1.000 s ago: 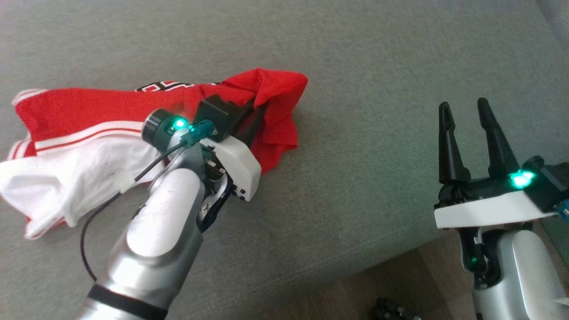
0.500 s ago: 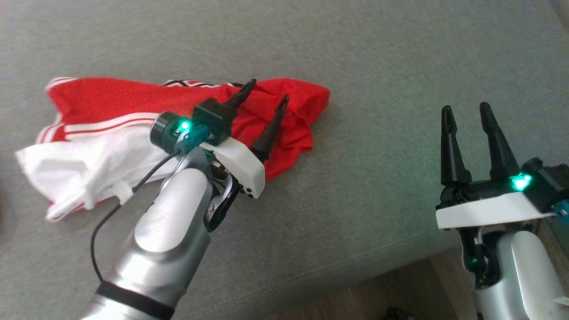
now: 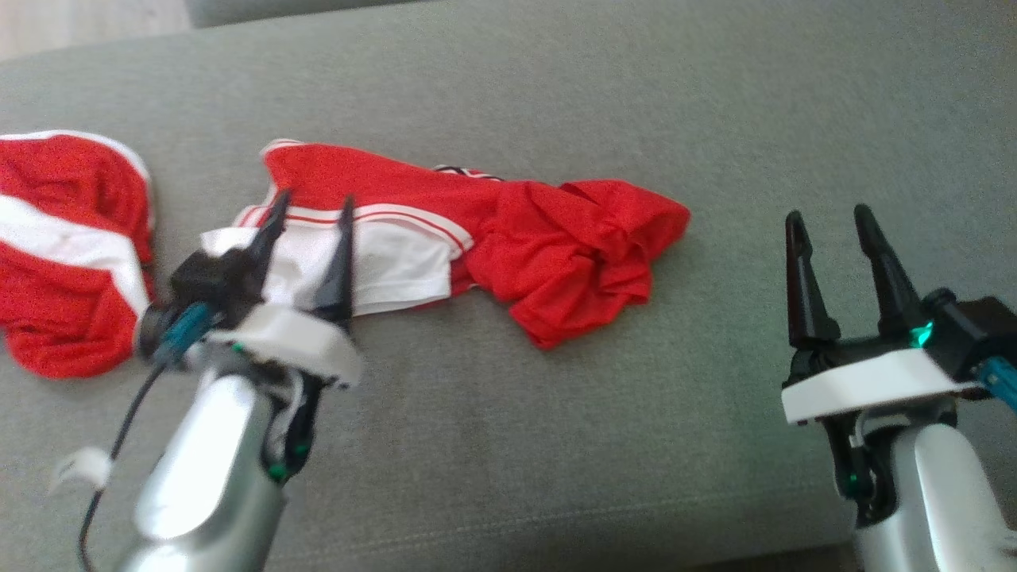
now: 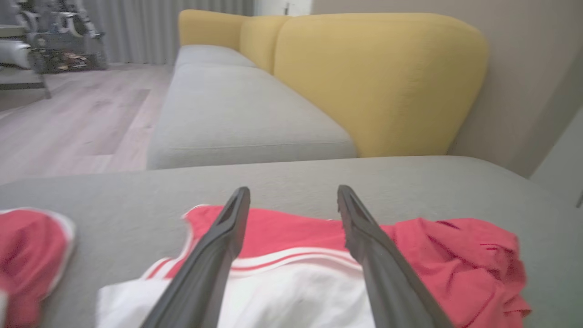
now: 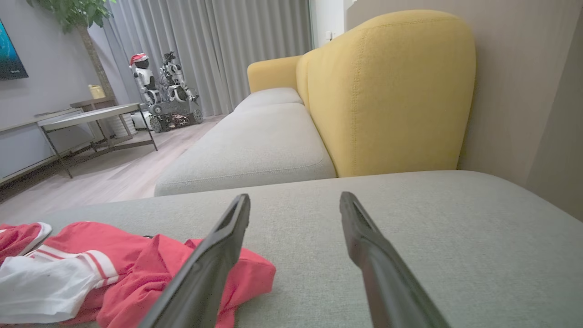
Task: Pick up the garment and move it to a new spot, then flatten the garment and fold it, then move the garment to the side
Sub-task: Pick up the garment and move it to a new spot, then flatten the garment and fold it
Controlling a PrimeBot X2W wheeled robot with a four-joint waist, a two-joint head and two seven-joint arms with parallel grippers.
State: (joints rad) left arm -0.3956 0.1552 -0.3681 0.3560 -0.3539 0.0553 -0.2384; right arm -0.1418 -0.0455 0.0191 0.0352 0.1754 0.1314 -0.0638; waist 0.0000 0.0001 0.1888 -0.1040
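The garment, red with a white panel and white stripes, lies crumpled on the grey cushion; its red end is bunched at the right. My left gripper stands open just in front of the white panel, nothing between its fingers. The left wrist view has that gripper looking over the garment. My right gripper is open and empty, well to the right of the cloth. From the right wrist, the gripper points over bare cushion, with the garment at lower left.
A second red and white garment lies at the cushion's far left. Beyond the cushion are a yellow backrest, another grey seat, wood floor and a low table.
My left gripper has opened and let go of the garment, then drawn back toward its white end. The garment now lies crumpled on the cushion. The head camera has also shifted.
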